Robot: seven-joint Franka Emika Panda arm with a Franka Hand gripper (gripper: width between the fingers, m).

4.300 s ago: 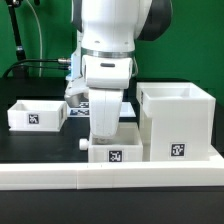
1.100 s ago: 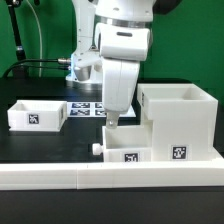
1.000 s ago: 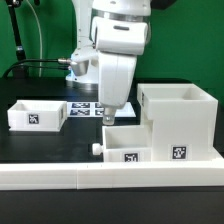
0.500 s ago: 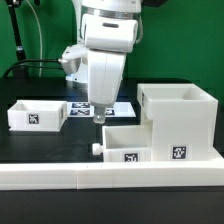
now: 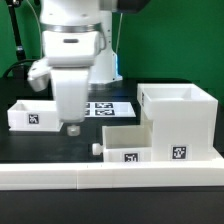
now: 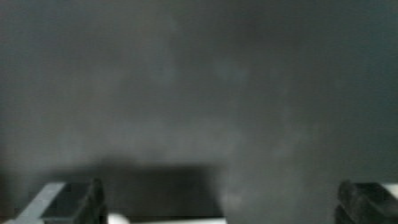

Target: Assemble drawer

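Observation:
The tall white housing [image 5: 180,120] stands at the exterior view's right, tag facing front. One shallow tray [image 5: 125,143] sits against the housing's left side, its knob [image 5: 95,150] pointing to the exterior view's left. The second tray [image 5: 35,113] stands apart at the far left. My gripper [image 5: 72,127] hangs low over the black table between the two trays, just right of the left tray, and holds nothing. The wrist view is blurred: my gripper [image 6: 214,205] shows two dark fingers [image 6: 63,200] wide apart over dark table.
The marker board [image 5: 108,108] lies flat on the table behind the trays. A long white border rail [image 5: 110,175] runs along the front edge, with the tray and housing against it. A green wall and a cable are behind the arm.
The arm has swung from above the tray beside the housing to the exterior view's left and up, toward the left tray. That tray now sits snug against the housing.

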